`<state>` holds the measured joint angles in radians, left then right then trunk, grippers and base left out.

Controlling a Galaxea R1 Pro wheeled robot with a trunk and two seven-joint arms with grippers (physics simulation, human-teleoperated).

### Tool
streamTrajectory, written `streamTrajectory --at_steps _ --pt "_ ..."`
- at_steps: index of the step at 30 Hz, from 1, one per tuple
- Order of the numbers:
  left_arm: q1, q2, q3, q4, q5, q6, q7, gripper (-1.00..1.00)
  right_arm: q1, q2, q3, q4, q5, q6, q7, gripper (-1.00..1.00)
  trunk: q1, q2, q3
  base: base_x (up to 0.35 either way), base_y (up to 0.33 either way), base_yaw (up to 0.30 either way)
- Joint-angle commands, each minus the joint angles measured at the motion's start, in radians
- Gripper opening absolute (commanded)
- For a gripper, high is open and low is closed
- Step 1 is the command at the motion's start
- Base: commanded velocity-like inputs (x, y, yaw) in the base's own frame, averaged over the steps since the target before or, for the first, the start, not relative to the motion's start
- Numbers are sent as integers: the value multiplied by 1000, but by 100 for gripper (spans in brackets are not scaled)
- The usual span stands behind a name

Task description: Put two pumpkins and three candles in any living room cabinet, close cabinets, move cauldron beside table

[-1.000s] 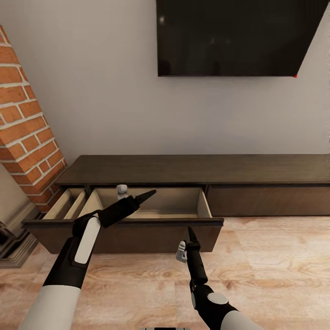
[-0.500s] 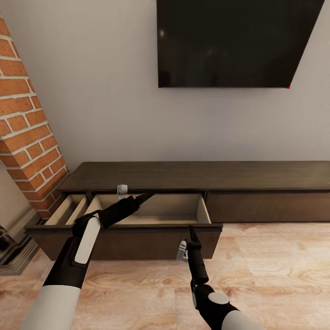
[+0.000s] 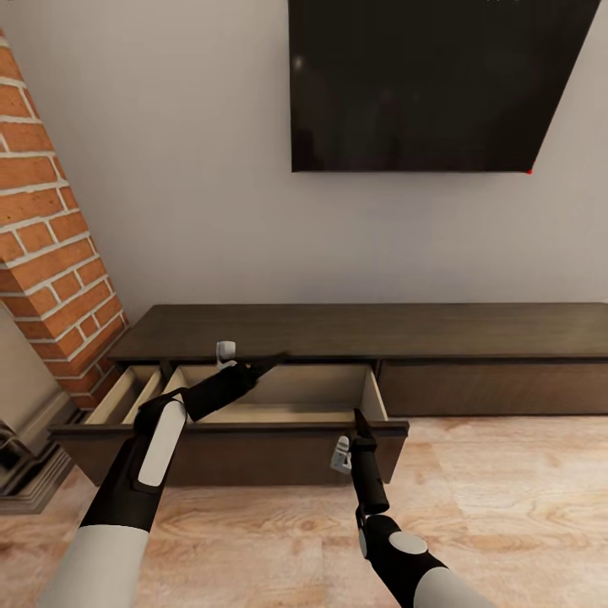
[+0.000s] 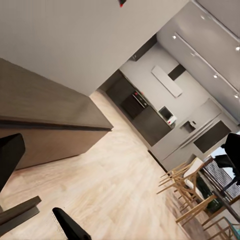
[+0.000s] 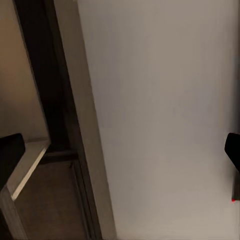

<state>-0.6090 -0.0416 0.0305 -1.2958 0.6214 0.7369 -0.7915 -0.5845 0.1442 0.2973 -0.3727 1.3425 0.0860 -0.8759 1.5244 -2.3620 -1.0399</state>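
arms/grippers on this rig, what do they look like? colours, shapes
Both arms white at the upper segments, black toward the wrists. The left forearm carries a long white oval panel. The left gripper and right gripper have slim, black, tapering fingers; a small light-grey block sits beside each wrist.

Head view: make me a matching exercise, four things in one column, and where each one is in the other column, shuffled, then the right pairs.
Things:
1. drawer
2. television
3. brick column
4. right gripper

Places:
A. on the wall above the cabinet
B. at the drawer's front edge, near its right end
C. pulled out of the cabinet's left part
D. beside the cabinet's left end

Pairs: 1-C, 2-A, 3-D, 4-B
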Motion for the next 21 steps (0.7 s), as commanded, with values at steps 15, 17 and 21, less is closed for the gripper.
streamTrajectory --at_steps 15,17,21 --pt "0 0 -1 0 0 2 0 100 0 -70 -93 -149 -33 -12 29 100 -58 105 47 0 0 0" --pt "0 -1 -2 0 -1 3 1 100 0 -72 -148 -196 -64 -15 62 100 -65 119 53 0 0 0" --pt "0 -2 -6 -2 -1 2 -1 100 0 -73 -262 -332 -133 -16 209 100 -73 133 60 0 0 0"
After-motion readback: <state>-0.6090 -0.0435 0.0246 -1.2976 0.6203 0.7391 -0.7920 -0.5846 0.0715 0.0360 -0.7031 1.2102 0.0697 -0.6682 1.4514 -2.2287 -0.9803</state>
